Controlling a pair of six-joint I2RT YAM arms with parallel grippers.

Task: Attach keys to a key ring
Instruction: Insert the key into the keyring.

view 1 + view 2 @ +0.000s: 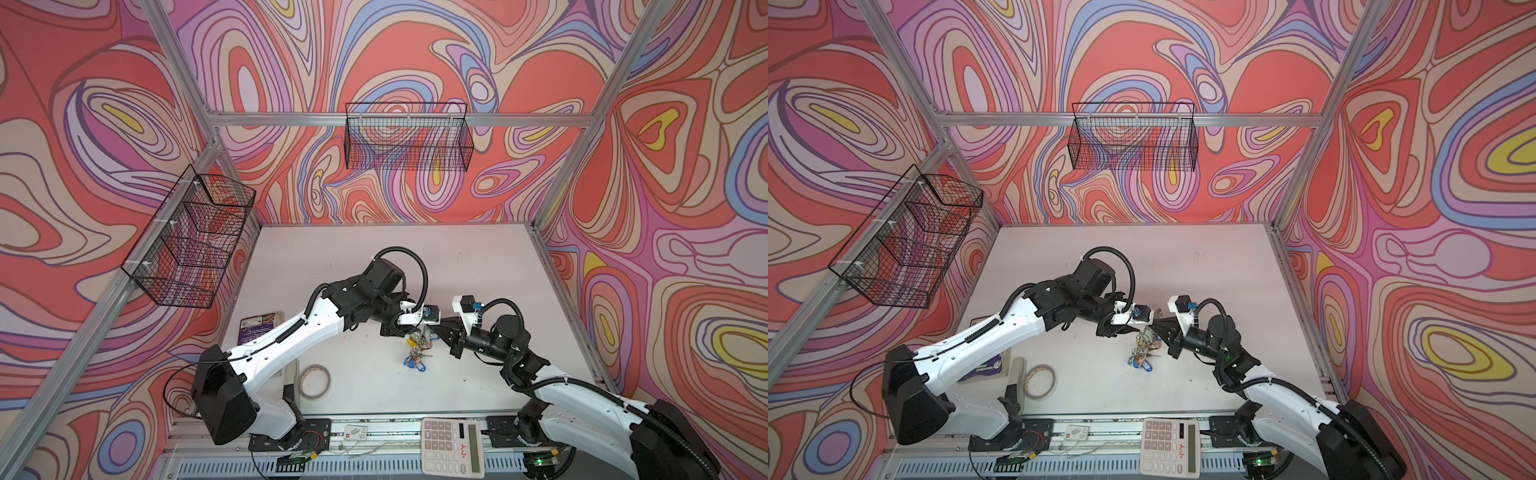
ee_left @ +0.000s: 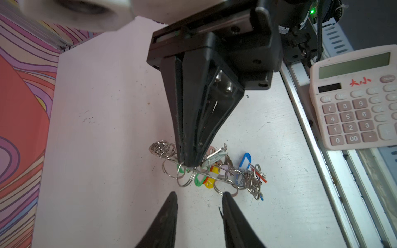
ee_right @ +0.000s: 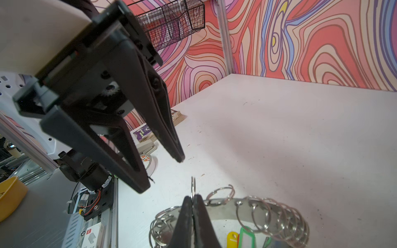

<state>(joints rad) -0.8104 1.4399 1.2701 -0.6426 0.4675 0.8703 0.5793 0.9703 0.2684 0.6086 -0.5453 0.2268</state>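
Two wire baskets [image 1: 409, 137] hang at 10 and 12 o'clock. Right claw [image 3: 193, 197] clamped on key ring [image 3: 225, 209]; left claw [image 2: 199, 194] apart.

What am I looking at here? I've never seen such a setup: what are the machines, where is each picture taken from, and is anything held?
Two white-and-black robot arms work over a white table. Two pictures look down from above on the whole scene. The other two come from a camera on each arm's wrist, looking along its hand. The right hand is pinched shut on a small split ring at the rim of the flat silver key ring, which carries keys with coloured tags. The left hand is open and empty, close to the bunch. A tape roll lies on the table, and a calculator sits on the front rail.
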